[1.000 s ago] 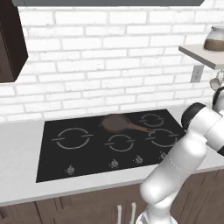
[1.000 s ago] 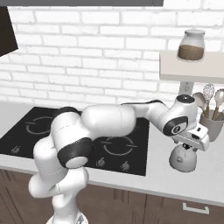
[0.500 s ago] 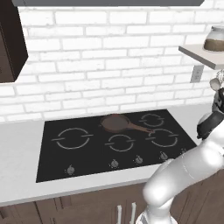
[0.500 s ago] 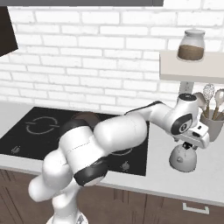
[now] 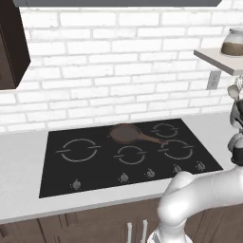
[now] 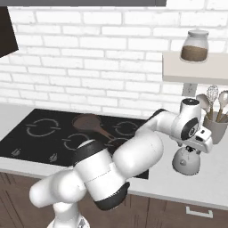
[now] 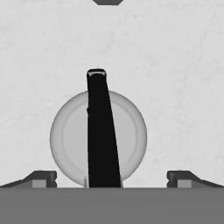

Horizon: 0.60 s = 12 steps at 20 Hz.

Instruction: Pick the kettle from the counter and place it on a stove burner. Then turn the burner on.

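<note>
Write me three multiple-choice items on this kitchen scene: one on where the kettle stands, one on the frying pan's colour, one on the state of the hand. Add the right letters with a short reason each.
1. Where does the kettle stand?
A. On the counter, right of the cooktop
B. On a burner ring
C. On the wall shelf

2. What colour is the frying pan?
A. Silver
B. Brown
C. Red

3. How is the hand set?
A. Shut on the kettle's handle
B. Shut on the pan's handle
C. Open, above the kettle

Answers:
1. A: in the right base view the kettle sits on the pale slab beyond the black glass cooktop.
2. B: the pan on the cooktop is brown in both base views.
3. C: in the hand view the two fingertips stand wide apart on either side of the kettle's black handle, touching nothing.
</note>
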### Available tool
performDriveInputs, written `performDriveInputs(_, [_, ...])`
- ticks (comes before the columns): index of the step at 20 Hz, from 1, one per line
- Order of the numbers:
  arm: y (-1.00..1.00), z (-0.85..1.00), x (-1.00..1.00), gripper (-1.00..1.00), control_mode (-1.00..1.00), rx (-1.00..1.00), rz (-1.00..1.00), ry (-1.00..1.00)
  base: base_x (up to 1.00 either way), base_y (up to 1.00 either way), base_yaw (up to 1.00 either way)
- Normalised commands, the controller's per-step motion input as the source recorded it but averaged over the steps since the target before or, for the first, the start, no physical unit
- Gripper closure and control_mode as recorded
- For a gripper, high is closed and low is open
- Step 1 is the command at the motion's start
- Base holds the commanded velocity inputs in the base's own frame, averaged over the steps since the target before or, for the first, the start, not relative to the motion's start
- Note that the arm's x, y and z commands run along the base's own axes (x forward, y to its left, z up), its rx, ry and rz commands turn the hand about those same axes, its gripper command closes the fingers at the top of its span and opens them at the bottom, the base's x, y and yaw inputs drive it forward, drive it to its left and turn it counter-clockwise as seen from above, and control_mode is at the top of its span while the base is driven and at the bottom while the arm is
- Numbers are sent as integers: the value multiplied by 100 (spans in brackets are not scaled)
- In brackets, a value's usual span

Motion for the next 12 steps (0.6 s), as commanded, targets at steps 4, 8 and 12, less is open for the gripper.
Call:
performDriveInputs(4, [0,-24,13,-100,-100,0,0,-1,0,0,0])
performDriveInputs(8, [0,-24,9,-100,-100,0,0,-5,0,0,0])
performDriveInputs(12, [0,-4,1,100,-100,0,0,-1,0,0,0])
